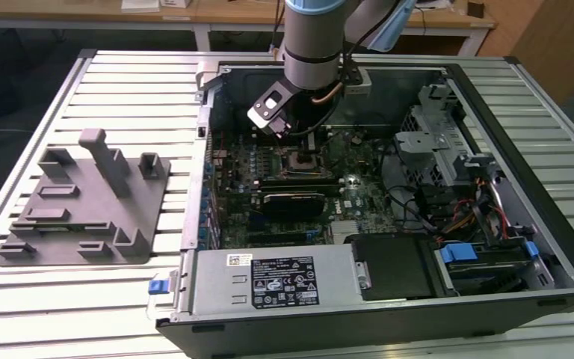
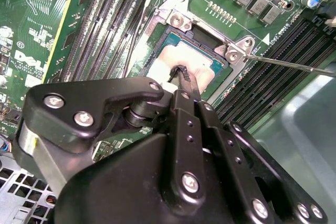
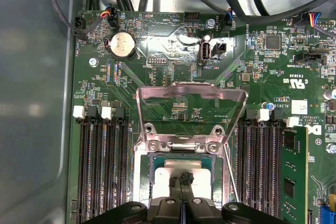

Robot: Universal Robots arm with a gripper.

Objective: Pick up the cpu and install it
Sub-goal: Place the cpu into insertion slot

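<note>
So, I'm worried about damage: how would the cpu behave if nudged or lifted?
The cpu looks flat and metal-topped, so probably stiff and unlikely to roll. Its smooth top may be slippery under the gripper. Sitting within the socket, it would likely resist a sideways push.

exterior view overlooks case (image 1: 367, 329); both wrist views, seemingly near, share the socket (image 2: 177, 22) (image 3: 181, 147).
</note>
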